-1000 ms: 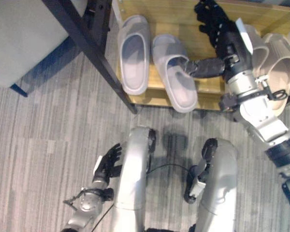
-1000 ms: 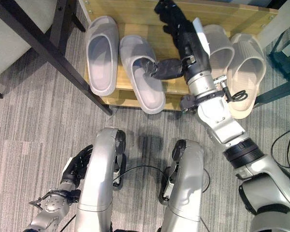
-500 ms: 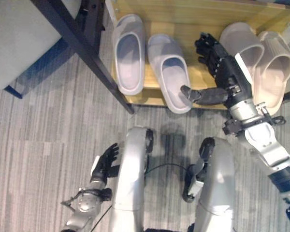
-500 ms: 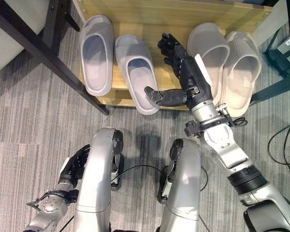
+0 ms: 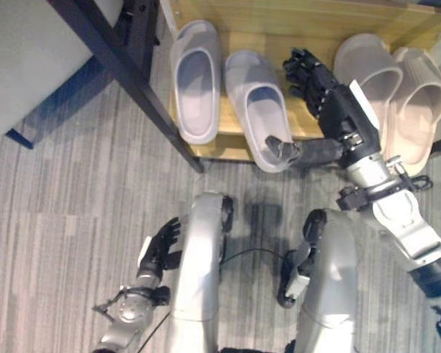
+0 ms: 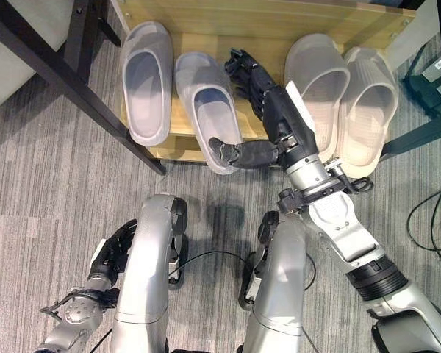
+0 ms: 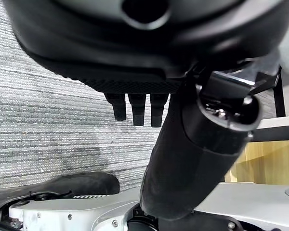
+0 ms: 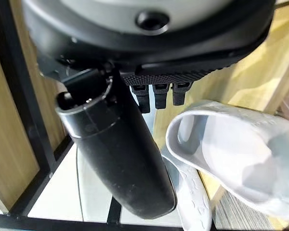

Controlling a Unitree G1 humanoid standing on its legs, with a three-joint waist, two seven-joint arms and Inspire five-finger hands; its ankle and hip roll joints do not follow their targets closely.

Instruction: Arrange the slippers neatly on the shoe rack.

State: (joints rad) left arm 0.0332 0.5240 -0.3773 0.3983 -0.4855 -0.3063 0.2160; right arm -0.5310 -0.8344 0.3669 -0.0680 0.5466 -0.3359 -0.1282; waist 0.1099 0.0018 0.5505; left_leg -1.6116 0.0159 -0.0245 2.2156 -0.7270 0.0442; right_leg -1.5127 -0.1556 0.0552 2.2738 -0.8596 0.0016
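Left eye view looks down on a low wooden shoe rack (image 5: 309, 18) standing on grey carpet (image 5: 59, 213). Four slippers lie on its shelf, toes pointing away from the robot. Two grey slippers sit side by side at the rack's left end: the outer one (image 5: 196, 81) lies fully on the shelf, while the inner one (image 5: 259, 110) is angled a little, its heel sticking out past the front edge. Two beige slippers (image 5: 393, 95) lie close together at the right end (their sides look to be touching).

The right hand (image 5: 331, 110) reaches over the shelf between the two pairs. Its fingers (image 5: 303, 70) are spread and nearly straight, lying above the wood just beside the toe of the inner grey slipper. Its thumb (image 5: 294, 152) stretches out sideways, with the tip above that slipper's overhanging heel. The hand grips nothing. The right wrist view shows the same: straight fingers, the thumb extended, and the grey slipper's opening just beside them.

The left hand (image 5: 162, 246) hangs low beside the robot, over the carpet and well apart from the rack, with its fingers loosely apart and empty.

A dark metal frame leg (image 5: 125, 66) crosses diagonally at the rack's left corner.
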